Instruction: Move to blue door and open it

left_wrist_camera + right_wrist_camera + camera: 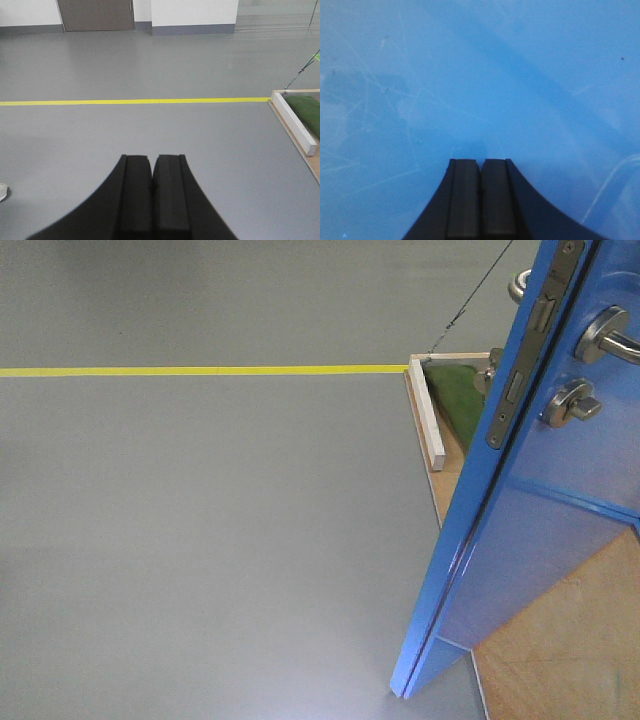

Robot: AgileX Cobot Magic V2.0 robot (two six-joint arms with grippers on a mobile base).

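A: Where do we find the blue door (pixel 520 540)?

B: On the right of our front view, rising from low centre to the top right corner. We see its narrow edge turned toward us, with the metal edge plate (pixel 527 350) running down it.

A: And the fittings?

B: We see the silver lever handle (pixel 612 335) on the glossy face near the top right, and the thumb-turn lock (pixel 570 405) just below it. A second handle (pixel 520 285) peeks out on the other side of the edge.

A: What lies under it?

B: We make out a wooden base (pixel 570 640) beneath the door, resting on the grey floor (pixel 200 560). At the base's far corner a white bar (pixel 427 415) lies beside a green mat (pixel 455 400). A yellow tape line (pixel 200 371) runs across the floor up to that corner, and a thin dark cord (pixel 475 295) slants upward from there.

A: How do our tools stand?

B: The left tool (pixel 151 167) has its pads pressed flat against each other and looks out over the floor toward the yellow line. The right tool (pixel 480 170) is likewise drawn tight together, and the door's blue surface fills its whole wrist view. Whether its tip touches the panel, we cannot tell.
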